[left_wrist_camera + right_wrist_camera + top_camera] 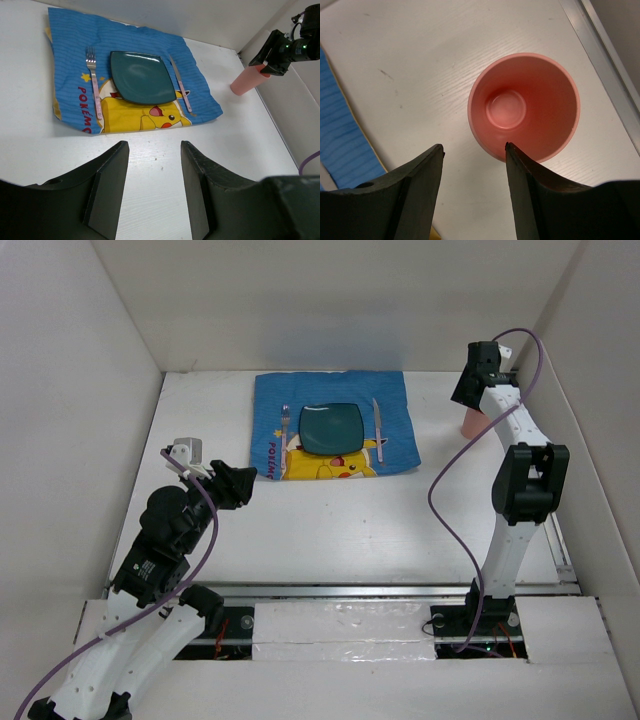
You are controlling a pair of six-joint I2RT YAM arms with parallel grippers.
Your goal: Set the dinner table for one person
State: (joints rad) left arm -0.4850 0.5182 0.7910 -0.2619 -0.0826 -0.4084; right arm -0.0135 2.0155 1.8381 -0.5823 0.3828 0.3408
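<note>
Fingers of the left arm [110,185] stand apart and empty at lower left of the top view, above the large matte white rectangular desk [330,530] that fills the frame. At upper centre a blue cartoon-printed cloth [395,435] carries a dark teal square plate [333,427], a pink-handled fork [285,432] on its left and a matching knife [378,428] on its right. Fingers of the right arm [420,190], also apart, hover over an upright pink plastic cup [525,107] at upper right.
</note>
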